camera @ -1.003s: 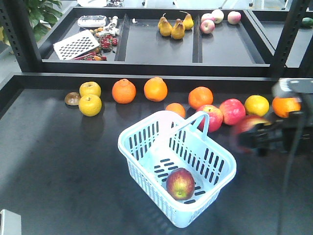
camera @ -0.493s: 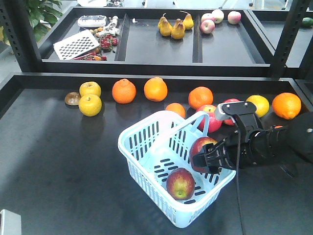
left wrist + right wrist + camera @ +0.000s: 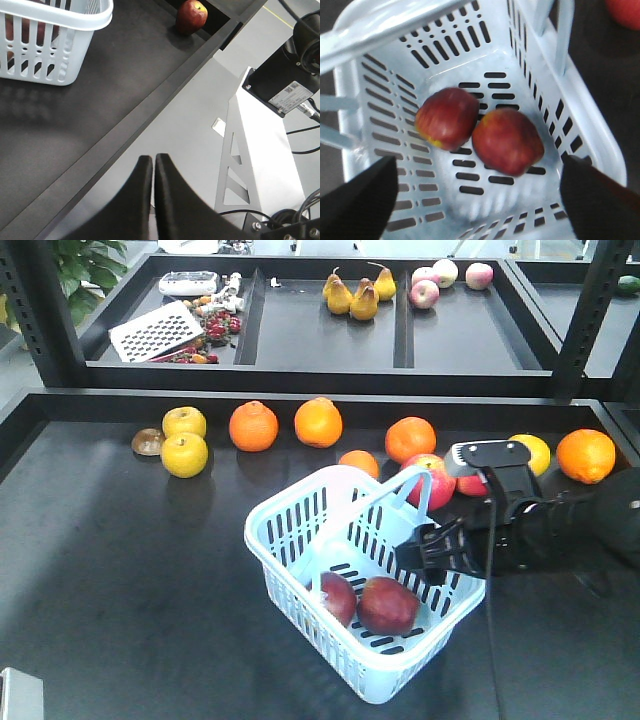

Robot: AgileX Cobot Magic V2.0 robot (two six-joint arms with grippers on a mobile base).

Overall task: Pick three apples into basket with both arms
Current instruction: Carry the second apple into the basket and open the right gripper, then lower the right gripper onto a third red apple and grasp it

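Note:
The pale blue basket stands mid-table with two dark red apples side by side on its floor, one on the left and one on the right. My right gripper hovers open over the basket's right rim. In the right wrist view its gripper spreads wide above the basket, holding nothing; the right apple shows a yellow patch and touches the other apple. My left gripper is shut and empty, off the table's front edge. A further red apple sits beyond the basket.
Oranges, yellow fruits and pink-red apples line the table's back. A raised shelf behind holds pears, apples and a grater. Black uprights flank it. A white metal frame stands off the table's front edge.
My right arm swung in from the right with an apple and let it go into the basket. The apple inside rolled left. The basket shifted slightly.

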